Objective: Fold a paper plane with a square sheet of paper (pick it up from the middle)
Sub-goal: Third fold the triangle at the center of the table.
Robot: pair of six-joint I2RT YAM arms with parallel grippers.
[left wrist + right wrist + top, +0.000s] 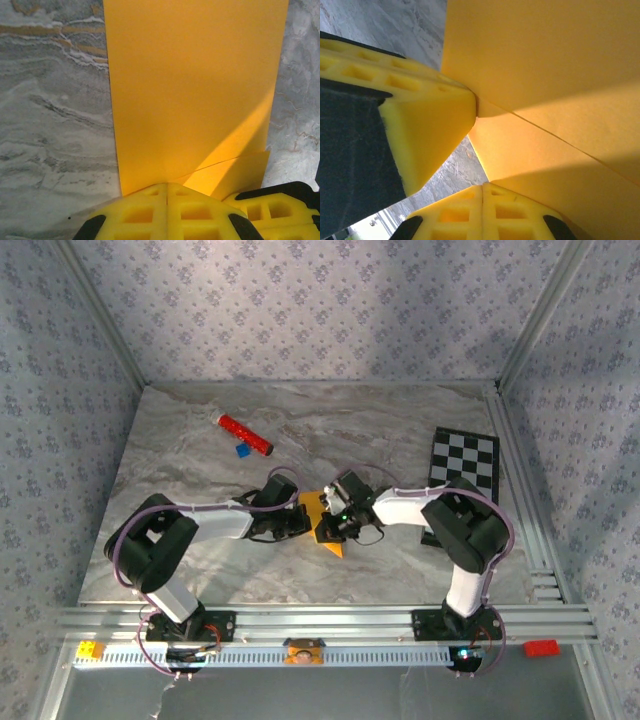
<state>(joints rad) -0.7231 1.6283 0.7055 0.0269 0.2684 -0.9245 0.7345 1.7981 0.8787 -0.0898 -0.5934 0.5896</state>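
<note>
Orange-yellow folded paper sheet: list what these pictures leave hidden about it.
Top external: the orange-yellow folded paper sheet lies mostly under both wrists; outline unclear.
Left wrist: near edge behind shut yellow jaws; far end cut by the top edge.
Right wrist: runs off top and right edges; shape unreadable.

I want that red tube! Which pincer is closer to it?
Left. The left pincer, shut on the orange paper, is toward the near right of the red tube; the right pincer holds the paper's other side, farther off.

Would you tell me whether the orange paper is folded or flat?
Folded: the paper shows an overlapping layer's edge low down.
</note>
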